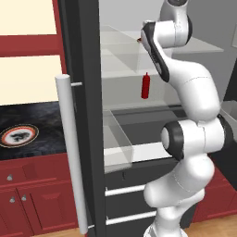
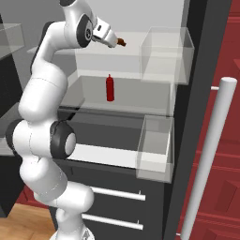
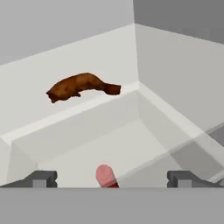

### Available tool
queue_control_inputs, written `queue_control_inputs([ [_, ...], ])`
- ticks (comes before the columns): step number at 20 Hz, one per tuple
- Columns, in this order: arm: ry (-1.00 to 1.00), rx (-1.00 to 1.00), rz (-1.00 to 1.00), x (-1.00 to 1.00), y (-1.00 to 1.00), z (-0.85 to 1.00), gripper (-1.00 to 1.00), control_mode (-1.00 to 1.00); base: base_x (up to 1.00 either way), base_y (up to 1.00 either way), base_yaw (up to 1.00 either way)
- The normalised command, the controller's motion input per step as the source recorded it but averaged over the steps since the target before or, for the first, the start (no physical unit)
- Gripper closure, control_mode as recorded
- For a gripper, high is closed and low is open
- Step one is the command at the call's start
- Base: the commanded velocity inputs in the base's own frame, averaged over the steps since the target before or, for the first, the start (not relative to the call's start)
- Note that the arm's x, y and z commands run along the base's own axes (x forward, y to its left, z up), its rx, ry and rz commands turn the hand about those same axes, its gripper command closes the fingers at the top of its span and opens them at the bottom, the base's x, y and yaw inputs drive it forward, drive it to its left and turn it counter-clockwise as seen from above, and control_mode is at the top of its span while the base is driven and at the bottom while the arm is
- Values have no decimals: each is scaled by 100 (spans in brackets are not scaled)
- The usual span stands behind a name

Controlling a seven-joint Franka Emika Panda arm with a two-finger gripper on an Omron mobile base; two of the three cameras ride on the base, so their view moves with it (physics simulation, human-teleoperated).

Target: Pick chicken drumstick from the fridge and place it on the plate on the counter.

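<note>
**Currently: drumstick on upper fridge shelf, tool apart from it**

The chicken drumstick (image 3: 82, 86) lies on its side on a clear glass shelf (image 3: 87, 111) high inside the fridge (image 1: 88, 69), thin end toward the back corner. The tool (image 3: 112, 178) stands in front of it and well apart, jaws spread wide, holding nothing. A red bottle (image 1: 146, 85) stands upright on the shelf below; its cap shows between the fingertips (image 3: 41, 178) in the hand view. The fridge door is open. The plate (image 1: 18, 135) rests on the dark countertop (image 1: 46, 115) left of the fridge.
</note>
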Motion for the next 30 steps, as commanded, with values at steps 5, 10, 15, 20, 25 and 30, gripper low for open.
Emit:
queue_control_inputs([
  [5,6,4,-8,50,0,0,-100,-100,0,0,0],
  [10,0,4,-1,57,0,0,-100,-100,0,0,0],
  [15,0,2,0,56,0,-2,-100,-100,0,0,0],
  [20,0,0,0,59,0,-3,-100,-100,0,0,0],
  [25,0,0,0,47,0,-5,-100,-100,0,0,0],
  [30,0,0,-1,38,-1,0,-100,-100,0,0,0],
])
